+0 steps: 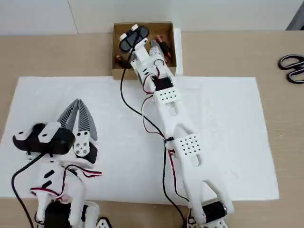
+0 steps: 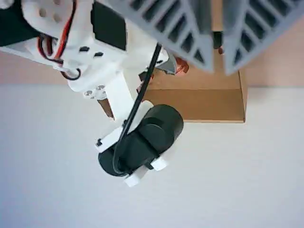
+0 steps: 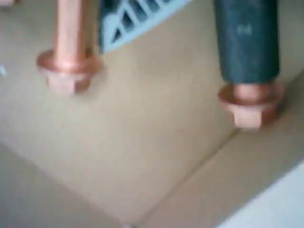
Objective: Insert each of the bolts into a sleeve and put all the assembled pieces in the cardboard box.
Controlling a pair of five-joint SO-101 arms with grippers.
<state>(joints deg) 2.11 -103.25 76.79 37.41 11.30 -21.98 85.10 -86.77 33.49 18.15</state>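
— Where are we finding the right arm [image 1: 178, 128]?

— It is lying stretched out long from the near edge of the surface [image 1: 47, 52] towards the far edge. The wrist is tipping down, so the right claw [image 1: 159, 47] is sitting inside the cardboard box [image 1: 118, 73] at the middle of that far edge. We cannot tell how wide that claw is standing, or whether it is gripping anything.

— What is its own camera giving us?

— A dark sleeve [image 3: 247, 38] is lying on the box floor with a copper bolt head [image 3: 249, 102] poking out of its end, close to the crease where floor meets wall. Near it we are seeing a second bolt [image 3: 69, 47], its shank bare as far as it shows.

— And the left arm [image 1: 52, 142]?

— It is sitting folded at the near left corner, over the white paper sheet [image 1: 228, 142]. The left claw [image 1: 78, 102] is pointing towards the box, well apart from it. Its grey fingers [image 1: 88, 121] are all but meeting at the tips, leaving a narrow slit and holding nothing.

— Anything else?

— Scissors [image 1: 292, 68] are lying at the right edge.
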